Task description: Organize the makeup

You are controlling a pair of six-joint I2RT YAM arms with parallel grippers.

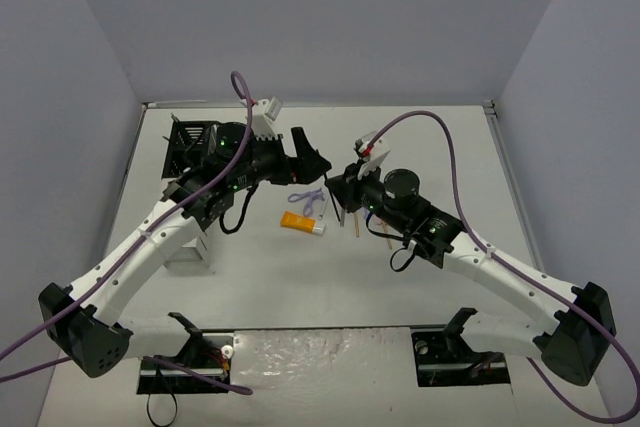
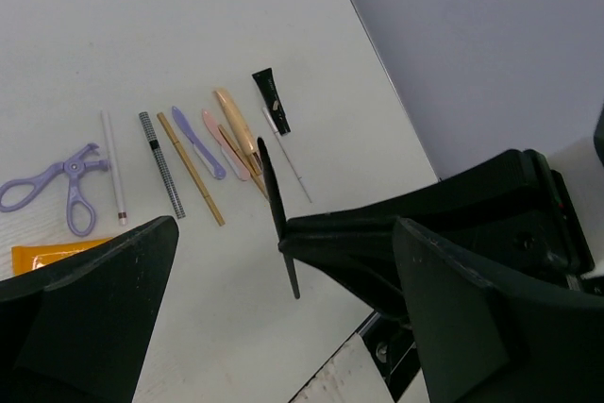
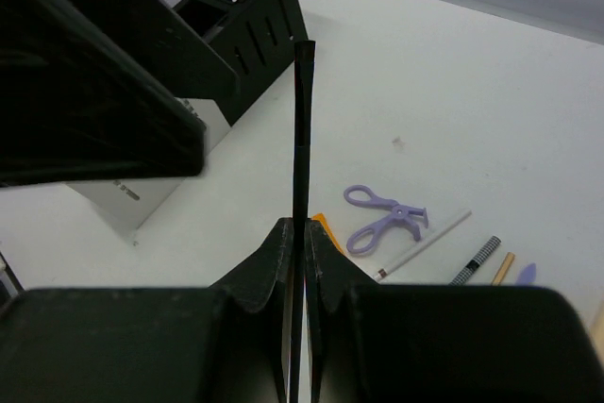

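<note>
Item held, one: thin black pencil (image 3: 302, 139), upright, clenched between the closed jaws of the right gripper (image 3: 300, 233) above the middle of the white table (image 1: 300, 287). The left gripper (image 1: 310, 157) is spread wide and carries nothing; it hangs just beside the right one. Items lying flat: orange tube with white cap (image 1: 300, 223); purple looped tool (image 2: 57, 186) just beyond it; then, in a rough row, a white pencil (image 2: 113, 167), a grey checked pencil (image 2: 162, 165), a tan pencil (image 2: 191, 169), a lavender blade-shaped stick (image 2: 198, 142), a pink stick (image 2: 226, 145), a second tan pencil, a thicker gold-tan tube (image 2: 236, 125), a short black tube (image 2: 272, 101) and a thin white stick (image 2: 286, 154). One black slotted rack (image 3: 250, 7) with a white section stands at the far left, thin sticks already upright in it. Bare tabletop lies open toward the arm bases and the right side; the row's black tube lies nearest the table edge. The top view shows the tube, looped tool and a few sticks, the arms covering most of the row; the left wrist view shows the whole row.
</note>
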